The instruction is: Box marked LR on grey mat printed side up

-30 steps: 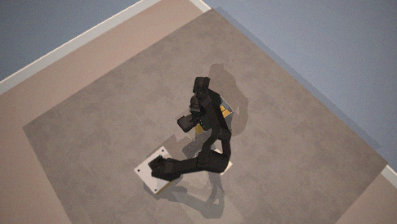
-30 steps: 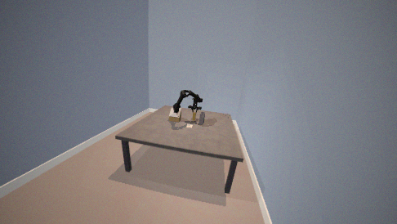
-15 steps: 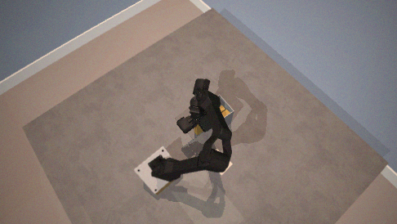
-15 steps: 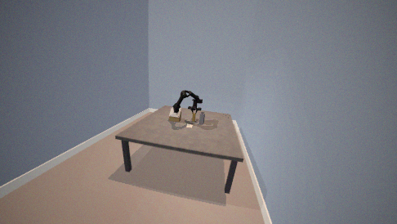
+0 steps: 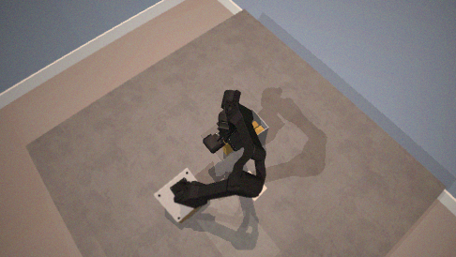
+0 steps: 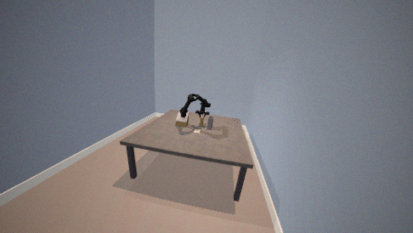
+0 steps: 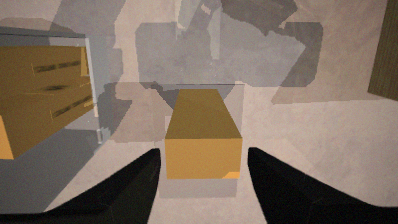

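Blue-grey walls bordered the counter (image 5: 141,94) (image 6: 191,142), and from above the arm (image 5: 250,141) covered much of the bin (image 5: 266,128). Outside, a tan box (image 6: 201,122) stood beneath the pincer (image 6: 202,113). At the wrist, the spread pincer (image 7: 204,155) flanked that box (image 7: 203,158), gaps either side, code unseen.

Two plain blue-grey walls (image 6: 76,55) (image 6: 297,76) meet in a corner at about eleven o'clock in the outside view, with a pale strip (image 5: 61,59) (image 6: 76,158) along the bottom. The floor (image 5: 23,188) (image 6: 85,191) is pinky brown. A big grey-brown table (image 5: 127,117) (image 6: 170,142) with dark legs (image 6: 132,162) (image 6: 240,184) stands on it, and its soft shadow lies underneath, toward six o'clock.
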